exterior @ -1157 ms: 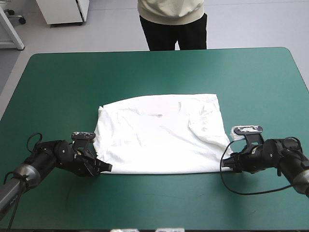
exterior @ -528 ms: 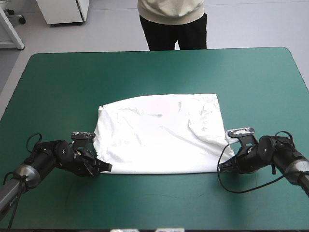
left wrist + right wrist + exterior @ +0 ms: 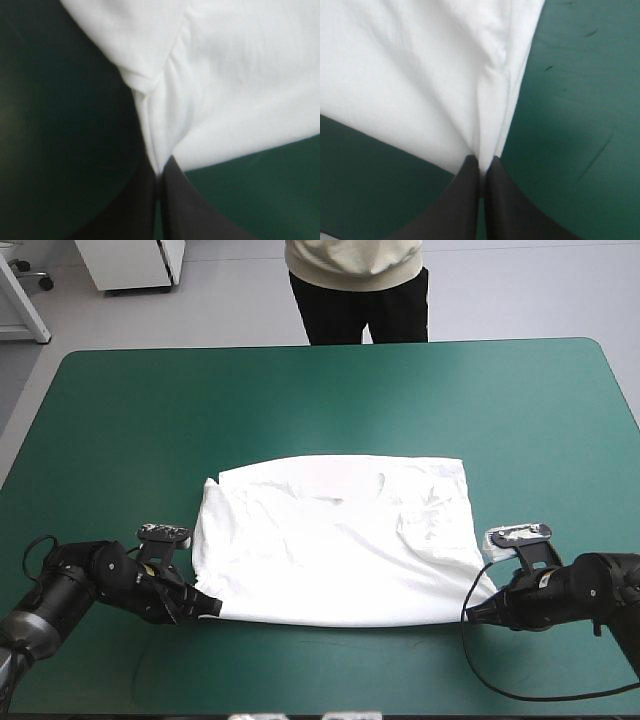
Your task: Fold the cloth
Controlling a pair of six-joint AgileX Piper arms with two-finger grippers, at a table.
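The white T-shirt (image 3: 335, 540) lies spread on the teal-green table, its near edge stretched between the two arms. At the shirt's near left corner my left gripper (image 3: 215, 606) is shut on the T-shirt; in the left wrist view the cloth (image 3: 220, 90) runs into the closed tips of the gripper (image 3: 159, 172). My right gripper (image 3: 480, 612) pinches the near right corner, and in the right wrist view the white fabric (image 3: 420, 85) funnels into its gripper (image 3: 482, 162), whose fingers are all but shut.
A person stands beyond the far edge of the table (image 3: 330, 343), not over it. Bare teal-green cover surrounds the shirt on all sides, with a wide strip along the near edge.
My right gripper has shut on the near right corner. Both grippers have drawn back toward the near edge, and the shirt has slid and stretched with them.
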